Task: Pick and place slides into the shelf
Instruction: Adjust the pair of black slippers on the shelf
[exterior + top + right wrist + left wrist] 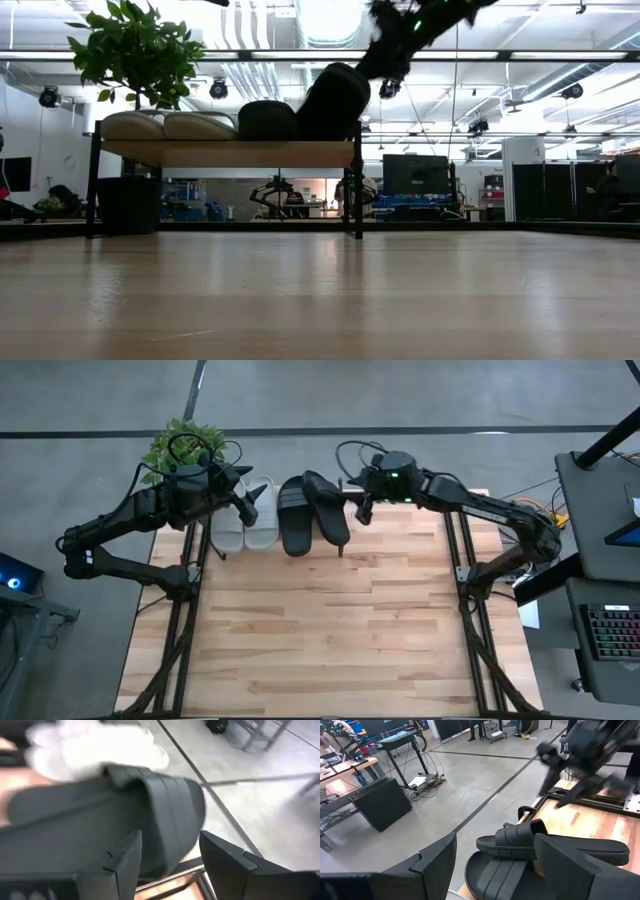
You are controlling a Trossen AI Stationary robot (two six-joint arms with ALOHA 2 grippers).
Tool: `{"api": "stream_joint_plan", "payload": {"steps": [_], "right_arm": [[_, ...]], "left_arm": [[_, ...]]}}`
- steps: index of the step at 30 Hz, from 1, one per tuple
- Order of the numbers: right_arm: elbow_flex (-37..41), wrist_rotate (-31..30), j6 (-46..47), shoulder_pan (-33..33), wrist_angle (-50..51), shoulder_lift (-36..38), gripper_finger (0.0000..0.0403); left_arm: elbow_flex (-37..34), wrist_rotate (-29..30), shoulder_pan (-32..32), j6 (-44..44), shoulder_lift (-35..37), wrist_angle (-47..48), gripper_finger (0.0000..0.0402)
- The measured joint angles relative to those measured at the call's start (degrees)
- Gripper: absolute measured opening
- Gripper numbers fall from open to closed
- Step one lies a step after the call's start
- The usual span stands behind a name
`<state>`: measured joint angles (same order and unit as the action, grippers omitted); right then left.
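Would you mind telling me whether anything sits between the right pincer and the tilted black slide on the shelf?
Nothing visible does: the right pincer hangs open right beside the tilted black slide, which leans on its flat neighbour.

Table: light butcher-block wooden table [330,630], planks running side to side, bare across its near part.
Plant: leafy green potted plant [183,445] at the table's far left corner; in the low view its foliage [135,45] rises above the left end of the rack.
Keyboard: backlit keyboard with coloured keys [612,632] on a dark side desk, right of the table.
Floor: grey concrete floor [445,795] crossed by dark lines.
Box: flat black box, possibly a case [380,802], standing on that floor.
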<state>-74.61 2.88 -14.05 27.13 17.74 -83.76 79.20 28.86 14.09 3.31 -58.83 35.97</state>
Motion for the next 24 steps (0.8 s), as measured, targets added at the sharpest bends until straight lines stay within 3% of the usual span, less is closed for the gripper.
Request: {"api": "stream_joint_plan", "payload": {"steps": [6, 8, 13, 24], "right_arm": [[0.0, 6.9, -2.8, -5.8, 3.7, 9.4, 0.0174], [0.3, 4.5, -5.1, -9.5, 6.5, 10.6, 0.0169], [0.9, -8.5, -8.9, -18.1, 15.0, 9.9, 0.0163], [1.4, -17.0, -2.6, -28.2, 14.6, 6.1, 0.0161]], "left_arm": [[0.0, 0.0, 0.0, 0.0, 0.0, 0.0, 0.0251], [0.0, 0.0, 0.0, 0.0, 0.0, 0.0, 0.0251], [0.0, 0.0, 0.0, 0.0, 0.0, -0.7, 0.0251], [0.0, 0.0, 0.0, 0.0, 0.0, -0.9, 0.0251]]}}
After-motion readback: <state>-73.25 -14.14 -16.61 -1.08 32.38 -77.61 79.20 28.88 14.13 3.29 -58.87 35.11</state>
